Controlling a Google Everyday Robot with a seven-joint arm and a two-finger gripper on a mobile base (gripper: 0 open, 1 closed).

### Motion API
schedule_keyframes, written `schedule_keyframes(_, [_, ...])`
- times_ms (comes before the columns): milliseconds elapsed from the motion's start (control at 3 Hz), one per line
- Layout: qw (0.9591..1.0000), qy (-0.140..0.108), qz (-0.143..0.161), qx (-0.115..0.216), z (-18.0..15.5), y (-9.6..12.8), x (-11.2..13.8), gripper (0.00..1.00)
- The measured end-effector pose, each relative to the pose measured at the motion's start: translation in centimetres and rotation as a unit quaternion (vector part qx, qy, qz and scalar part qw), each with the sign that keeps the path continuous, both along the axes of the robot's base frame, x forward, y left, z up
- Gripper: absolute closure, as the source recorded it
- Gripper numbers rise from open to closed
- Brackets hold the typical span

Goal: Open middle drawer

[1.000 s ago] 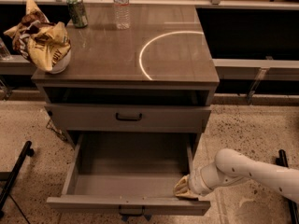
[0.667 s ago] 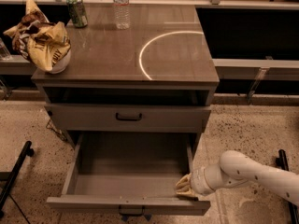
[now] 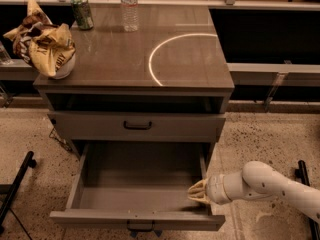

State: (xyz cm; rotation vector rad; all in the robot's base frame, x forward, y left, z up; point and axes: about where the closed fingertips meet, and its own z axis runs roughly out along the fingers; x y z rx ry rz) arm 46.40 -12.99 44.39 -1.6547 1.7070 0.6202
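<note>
Hand at the right inner wall of the middle drawer, close to its front; open or closed, cannot tell. Drawer stands pulled out, below closed larger-handled drawer.

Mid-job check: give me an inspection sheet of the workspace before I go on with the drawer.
Surface: cabinet top, grey-brown, with a bright ring-shaped glare.
Job's things: middle drawer pulled far out, nothing seen inside; upper drawer shut.
Clutter: crumpled snack bag at the top's left edge; green can and water bottle at its rear.
Grippers: claw at the middle drawer's right wall, near its front; contact cannot be told.
Cables: thin black cable on the floor at lower left, wires by the cabinet's left side.
Surroundings: speckled floor; black stand leg to the left.
</note>
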Motion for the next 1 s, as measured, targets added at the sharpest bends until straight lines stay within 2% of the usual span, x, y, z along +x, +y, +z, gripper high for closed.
schedule_keyframes(333, [1.0, 0.0, 0.0, 0.0, 0.0, 0.0, 0.0, 1.0])
schedule_keyframes(667, [1.0, 0.001, 0.002, 0.001, -0.08, 0.19, -0.06, 0.82])
schedule_keyframes(1000, [1.0, 0.002, 0.003, 0.002, -0.15, 0.36, -0.13, 0.59])
